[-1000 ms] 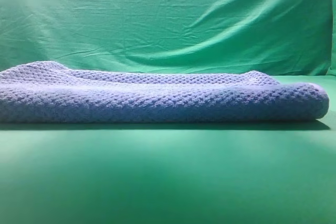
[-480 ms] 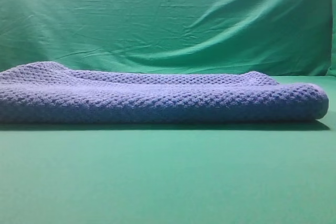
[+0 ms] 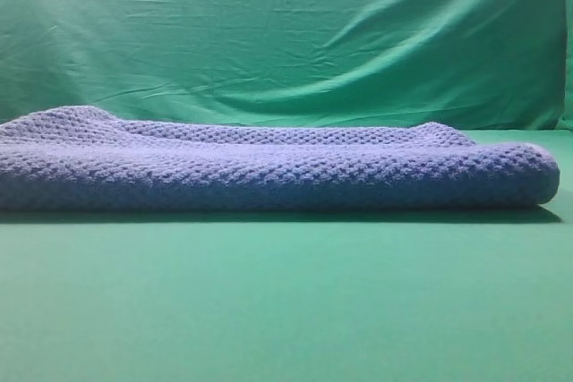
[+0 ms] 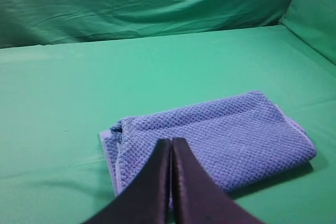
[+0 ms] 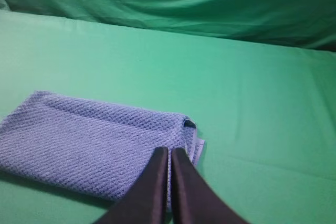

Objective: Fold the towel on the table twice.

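Left and right wrist views: left gripper (image 4: 170, 182) and right gripper (image 5: 169, 182) hang closed and empty above the folded towel (image 4: 220, 140); retreating straight up should spare the stack.

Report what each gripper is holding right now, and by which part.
Nothing is held. The left gripper and right gripper have their fingers pressed together above the folded towel, which lies free on the table.

The smooth green table (image 3: 286, 301) carries only the folded blue-grey towel (image 3: 269, 172), which lies flat as a long bundle across its width toward the back edge, one rounded end near the right edge, bare tabletop in front.
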You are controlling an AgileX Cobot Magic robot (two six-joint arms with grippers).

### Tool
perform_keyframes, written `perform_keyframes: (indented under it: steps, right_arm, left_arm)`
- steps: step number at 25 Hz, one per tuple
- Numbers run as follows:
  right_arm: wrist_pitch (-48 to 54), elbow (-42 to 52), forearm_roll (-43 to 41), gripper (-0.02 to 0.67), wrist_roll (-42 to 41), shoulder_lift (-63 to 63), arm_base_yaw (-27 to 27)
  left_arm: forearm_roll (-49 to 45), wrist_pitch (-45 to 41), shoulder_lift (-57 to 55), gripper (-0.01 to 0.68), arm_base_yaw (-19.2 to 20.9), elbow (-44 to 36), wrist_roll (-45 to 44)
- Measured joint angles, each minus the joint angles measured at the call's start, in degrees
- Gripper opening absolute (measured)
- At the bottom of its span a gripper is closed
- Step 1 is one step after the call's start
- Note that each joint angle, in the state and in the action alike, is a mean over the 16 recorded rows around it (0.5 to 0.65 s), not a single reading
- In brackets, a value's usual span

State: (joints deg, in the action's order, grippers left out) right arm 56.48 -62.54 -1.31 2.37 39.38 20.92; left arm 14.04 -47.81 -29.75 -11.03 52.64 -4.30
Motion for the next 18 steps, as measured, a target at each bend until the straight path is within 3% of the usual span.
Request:
perform_keyframes:
  steps: [9, 18]
  right_arm:
    - [-5.4, 15.5, 0.7, 0.0, -1.4, -21.1, 0.0]
    - [-7.5, 24.8, 2.3, 0.0, -1.9, -35.2, 0.0]
  left_arm:
    - [0.2, 0.1, 17.5, 0.0, 0.0, -11.2, -0.1]
    - [0.7, 0.7, 28.3, 0.0, 0.0, -19.5, -0.1]
